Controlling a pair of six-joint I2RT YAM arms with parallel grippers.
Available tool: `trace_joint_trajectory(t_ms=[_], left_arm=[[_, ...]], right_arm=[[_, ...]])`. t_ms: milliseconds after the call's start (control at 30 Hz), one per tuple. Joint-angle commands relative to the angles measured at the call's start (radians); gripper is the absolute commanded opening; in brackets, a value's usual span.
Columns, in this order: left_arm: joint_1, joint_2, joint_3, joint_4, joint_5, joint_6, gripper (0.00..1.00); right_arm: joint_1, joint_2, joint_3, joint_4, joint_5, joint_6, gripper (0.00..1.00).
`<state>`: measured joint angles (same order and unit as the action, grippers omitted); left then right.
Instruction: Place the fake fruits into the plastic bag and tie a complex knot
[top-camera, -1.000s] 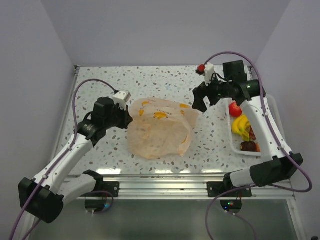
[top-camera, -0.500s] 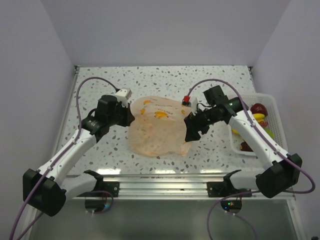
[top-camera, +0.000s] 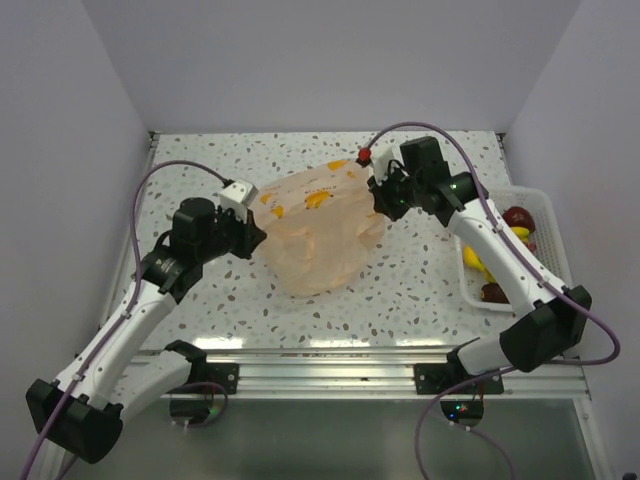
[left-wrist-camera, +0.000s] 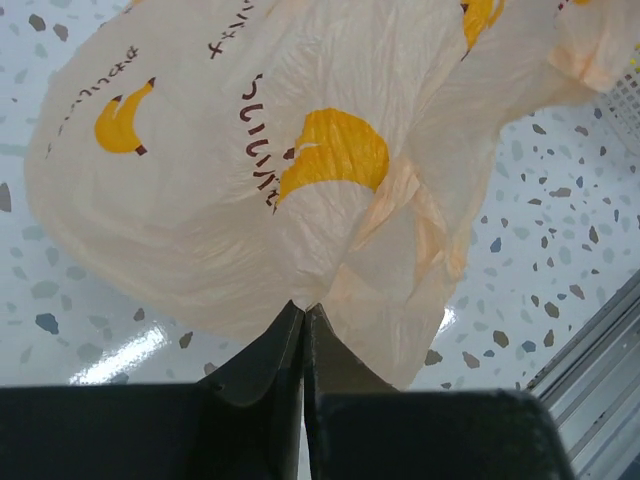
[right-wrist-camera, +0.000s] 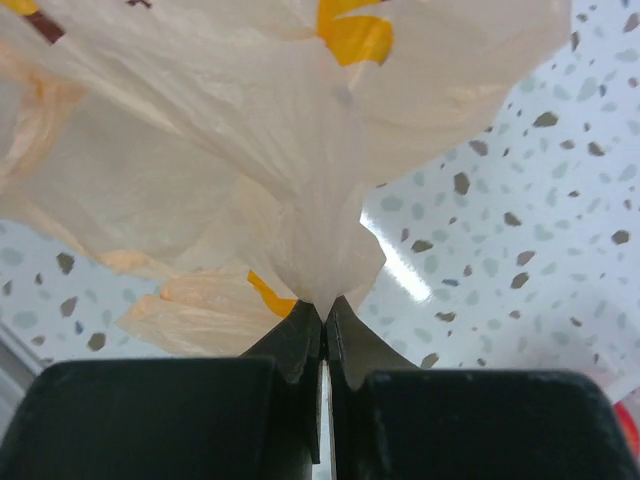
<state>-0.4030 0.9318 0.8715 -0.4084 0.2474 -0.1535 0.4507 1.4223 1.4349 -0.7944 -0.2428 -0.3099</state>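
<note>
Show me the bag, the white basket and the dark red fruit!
plastic bag (top-camera: 315, 240): top view, its crinkly middle.
white basket (top-camera: 535, 193): top view, its far rim.
dark red fruit (top-camera: 517, 217): top view, its middle.

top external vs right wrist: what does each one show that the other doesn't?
Only top external: both arms, the left claw at the plastic bag's left edge, and the fake fruits in the white basket. Only right wrist: a close-up of the right claw pinched shut on a gathered fold of bag. Both: the bag's yellow prints and the speckled table.
</note>
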Motion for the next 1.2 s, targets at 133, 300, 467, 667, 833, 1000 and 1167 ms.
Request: trace_joint_trajectory(t_ms=[133, 300, 467, 667, 833, 1000, 1167], left_arm=[[0.006, -0.068, -0.032, -0.041, 0.172, 0.187, 0.58], [0.006, -0.099, 0.029, -0.029, 0.185, 0.275, 0.92], [-0.020, 0.059, 0.179, -0.017, 0.121, 0.334, 1.00], [-0.042, 0.189, 0.210, 0.106, -0.002, 0.452, 1.00], [-0.042, 0.274, 0.227, 0.181, -0.036, 0.522, 1.00], [-0.043, 0.347, 0.248, 0.218, -0.054, 0.565, 0.94], [-0.043, 0.459, 0.337, 0.186, -0.097, 0.430, 0.44]], right_arm=[[-0.010, 0.110, 0.073, 0.188, 0.071, -0.181, 0.00], [-0.014, 0.122, 0.061, 0.202, -0.024, -0.287, 0.00], [-0.015, 0.139, 0.061, 0.215, -0.078, -0.337, 0.00], [-0.023, 0.178, 0.101, 0.201, -0.124, -0.371, 0.01], [-0.033, 0.191, 0.127, 0.179, -0.159, -0.393, 0.01], [-0.047, 0.219, 0.154, 0.169, -0.208, -0.422, 0.01], [-0.056, 0.247, 0.189, 0.190, -0.230, -0.401, 0.07]])
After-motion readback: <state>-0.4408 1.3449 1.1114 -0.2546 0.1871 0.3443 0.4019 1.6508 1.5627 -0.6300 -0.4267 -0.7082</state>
